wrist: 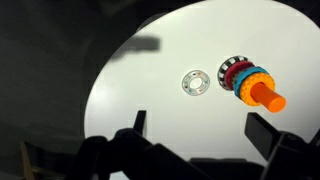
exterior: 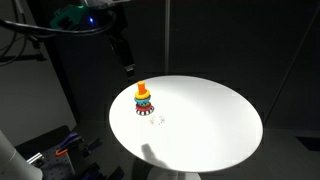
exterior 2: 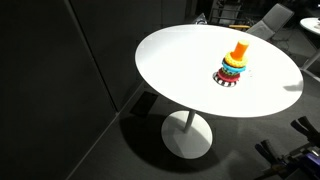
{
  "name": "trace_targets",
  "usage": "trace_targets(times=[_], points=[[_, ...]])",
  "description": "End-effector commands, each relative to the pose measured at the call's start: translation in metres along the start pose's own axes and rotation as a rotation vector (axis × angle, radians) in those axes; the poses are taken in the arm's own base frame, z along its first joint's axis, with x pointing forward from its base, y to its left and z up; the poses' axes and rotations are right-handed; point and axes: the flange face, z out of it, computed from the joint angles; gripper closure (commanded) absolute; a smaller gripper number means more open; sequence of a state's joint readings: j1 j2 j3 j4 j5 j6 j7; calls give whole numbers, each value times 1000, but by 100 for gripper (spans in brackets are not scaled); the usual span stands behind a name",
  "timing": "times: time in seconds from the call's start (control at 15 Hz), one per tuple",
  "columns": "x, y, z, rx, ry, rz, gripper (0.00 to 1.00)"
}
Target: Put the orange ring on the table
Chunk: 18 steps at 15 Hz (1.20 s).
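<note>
A ring-stacking toy stands on the round white table, and it shows in both exterior views. In the wrist view the orange ring sits topmost on the stack, around the orange peg, above blue and red rings and a black-and-white base. My gripper is open and empty. It hangs above the table, apart from the stack, and shows in an exterior view above the table's far edge.
A pale, clear ring lies flat on the table beside the toy, also seen in an exterior view. The table's edge drops to a dark floor. Chairs stand beyond the table.
</note>
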<state>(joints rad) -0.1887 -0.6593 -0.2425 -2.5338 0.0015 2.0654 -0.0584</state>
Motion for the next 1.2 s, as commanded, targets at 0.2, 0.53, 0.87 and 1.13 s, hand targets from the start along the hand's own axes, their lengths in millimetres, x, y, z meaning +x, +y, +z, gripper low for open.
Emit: trace_targets(times=[0.2, 0.53, 0.87, 1.13], points=[[41, 8, 26, 144, -20, 2, 0], [65, 6, 50, 261, -46, -9, 0], [82, 2, 71, 386, -62, -42, 0], [88, 5, 88, 454, -88, -58, 0]])
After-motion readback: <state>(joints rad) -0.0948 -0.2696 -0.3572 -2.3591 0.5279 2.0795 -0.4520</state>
